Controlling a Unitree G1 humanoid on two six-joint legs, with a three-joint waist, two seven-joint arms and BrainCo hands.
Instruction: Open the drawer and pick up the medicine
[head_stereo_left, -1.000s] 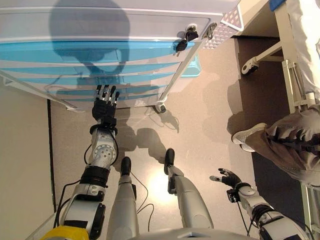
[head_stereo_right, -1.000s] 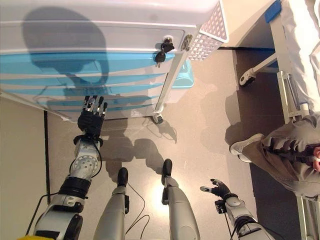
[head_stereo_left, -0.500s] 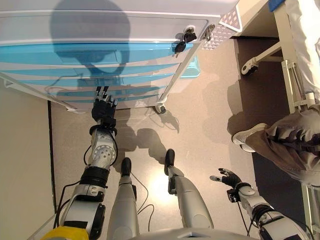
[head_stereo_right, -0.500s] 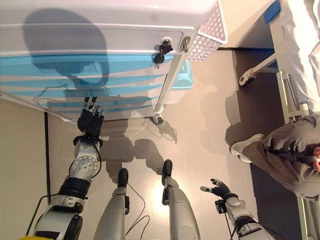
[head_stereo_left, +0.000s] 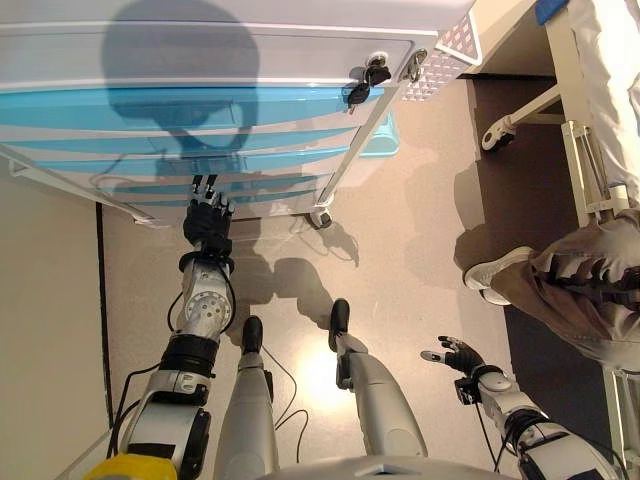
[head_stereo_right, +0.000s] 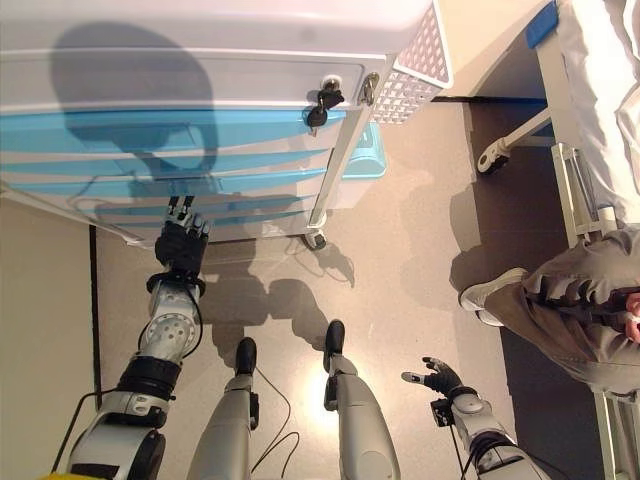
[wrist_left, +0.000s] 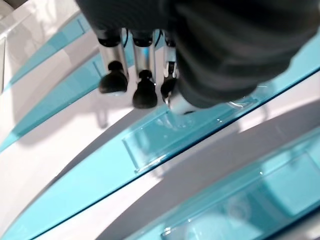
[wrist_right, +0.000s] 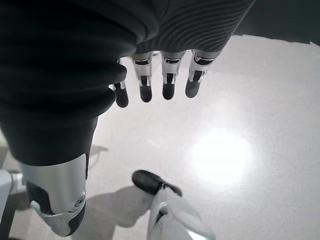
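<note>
From the left eye view, the left hand (head_stereo_left: 208, 222) reaches out to the cart (head_stereo_left: 300, 40), its fingers curled at a low blue drawer (head_stereo_left: 240, 186). The drawers are all closed, so no medicine shows; I guess it is inside one. The right hand (head_stereo_left: 458, 356) hangs low over the floor (head_stereo_left: 400, 250), relaxed and holding nothing. A person (head_stereo_left: 570, 290) sits to the right, by a bed (head_stereo_left: 580, 120).

In the left wrist view, the fingertips (wrist_left: 145, 95) sit just above the drawer's clear handle (wrist_left: 165, 140), holding nothing yet. The drawer looks hard, smooth and slippery, so hooking under that handle lip seems best.

In the right wrist view, the fingers (wrist_right: 169, 82) point straight down at bare floor.
</note>
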